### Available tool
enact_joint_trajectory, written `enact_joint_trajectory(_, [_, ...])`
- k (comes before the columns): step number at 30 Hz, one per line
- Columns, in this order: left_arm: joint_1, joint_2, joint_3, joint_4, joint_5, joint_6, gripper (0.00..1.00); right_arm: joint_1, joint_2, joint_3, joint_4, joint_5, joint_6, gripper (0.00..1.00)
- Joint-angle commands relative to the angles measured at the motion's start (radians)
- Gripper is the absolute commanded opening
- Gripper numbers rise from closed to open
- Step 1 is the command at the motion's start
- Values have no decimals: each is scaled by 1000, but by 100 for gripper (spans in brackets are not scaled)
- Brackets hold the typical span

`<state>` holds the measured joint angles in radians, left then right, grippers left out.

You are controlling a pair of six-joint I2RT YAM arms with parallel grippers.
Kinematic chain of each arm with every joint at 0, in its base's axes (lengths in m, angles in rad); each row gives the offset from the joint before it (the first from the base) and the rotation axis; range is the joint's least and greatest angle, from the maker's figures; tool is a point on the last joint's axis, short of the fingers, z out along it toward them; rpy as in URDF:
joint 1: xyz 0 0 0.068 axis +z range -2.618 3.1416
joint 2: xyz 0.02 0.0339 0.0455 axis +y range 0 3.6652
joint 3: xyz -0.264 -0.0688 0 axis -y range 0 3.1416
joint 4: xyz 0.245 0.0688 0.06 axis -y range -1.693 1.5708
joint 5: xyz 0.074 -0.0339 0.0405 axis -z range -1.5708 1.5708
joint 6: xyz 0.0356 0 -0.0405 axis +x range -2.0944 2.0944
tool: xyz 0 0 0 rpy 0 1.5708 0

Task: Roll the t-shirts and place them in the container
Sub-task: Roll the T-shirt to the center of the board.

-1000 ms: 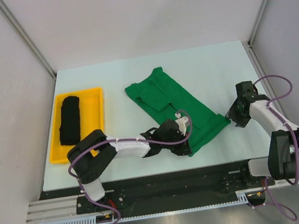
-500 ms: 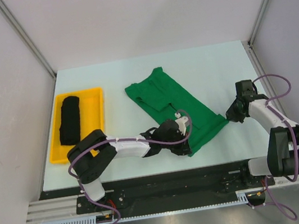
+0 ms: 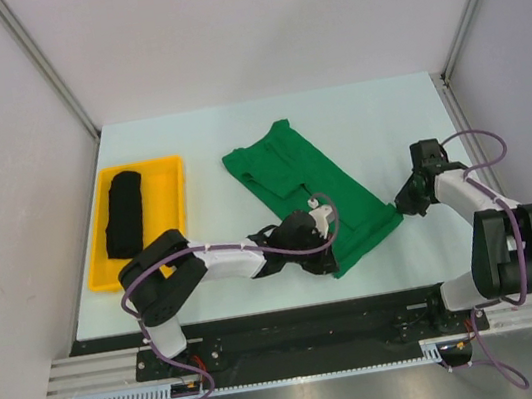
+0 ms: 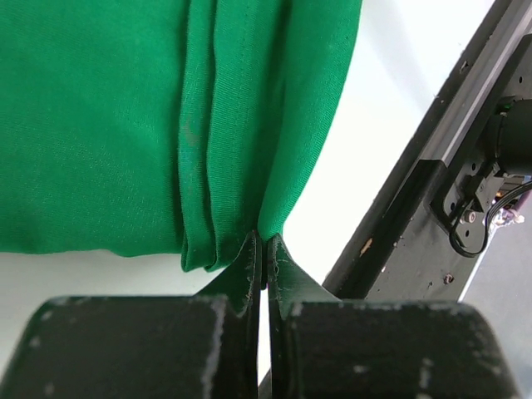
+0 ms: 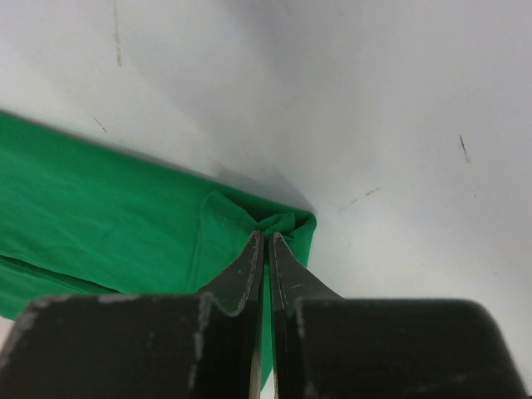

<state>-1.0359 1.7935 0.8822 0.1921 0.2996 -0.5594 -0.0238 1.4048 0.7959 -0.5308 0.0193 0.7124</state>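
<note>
Two t-shirts, two grippers. Left of the bright green cloth t-shirt, a black cloth t-shirt roll lies in one yellow plastic tray. The left gripper is pinched tight on the green shirt's near folded corner, close to the table's front edge. The right gripper is clamped on a bunched corner at the shirt's right end. Bare white tabletop lies open beyond and right of the shirt. From above, the left arm hides part of the near hem.
</note>
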Motion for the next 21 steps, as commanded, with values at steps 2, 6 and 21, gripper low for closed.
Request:
enact_joint_trajectory(2, [14, -23, 18, -17, 10, 9, 0, 9, 22, 68, 22, 22, 30, 5])
enact_joint_trajectory(6, [17, -20, 29, -34, 9, 21, 0, 10, 14, 78, 14, 34, 39, 6])
enact_joint_trajectory(21, [34, -22, 35, -42, 6, 21, 0, 18, 127, 140, 31, 68, 41, 5])
